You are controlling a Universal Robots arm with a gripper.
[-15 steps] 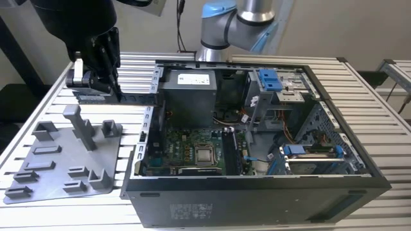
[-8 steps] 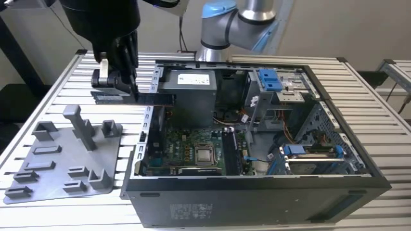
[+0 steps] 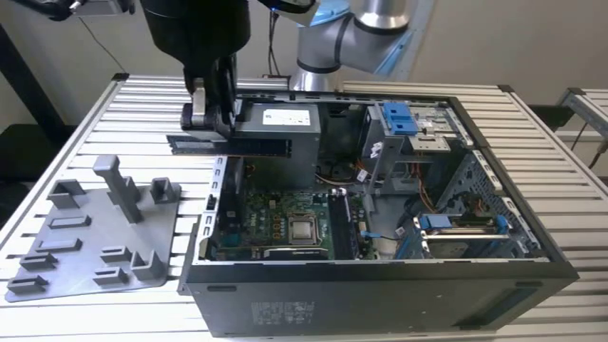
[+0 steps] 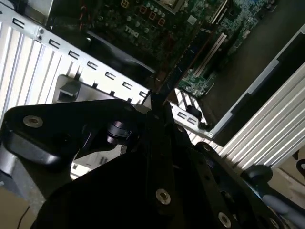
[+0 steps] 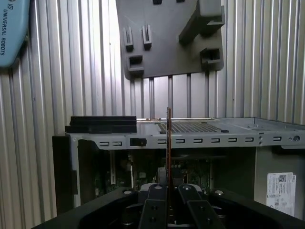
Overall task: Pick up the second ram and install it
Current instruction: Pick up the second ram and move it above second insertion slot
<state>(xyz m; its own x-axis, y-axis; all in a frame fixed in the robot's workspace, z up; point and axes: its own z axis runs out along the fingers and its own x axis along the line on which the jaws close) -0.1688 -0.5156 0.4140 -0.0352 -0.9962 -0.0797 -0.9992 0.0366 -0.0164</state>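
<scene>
A plain beige wall (image 3: 513, 35) is rising behind the silver slatted aluminium table (image 3: 85, 135), its ribs catching bright light; another such table (image 3: 591, 107) is standing near it.

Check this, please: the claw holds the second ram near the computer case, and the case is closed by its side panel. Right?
One point is wrong. The computer case is open: the exterior view shows its motherboard inside. The rest stands: the claw holds the second ram near the case.
</scene>
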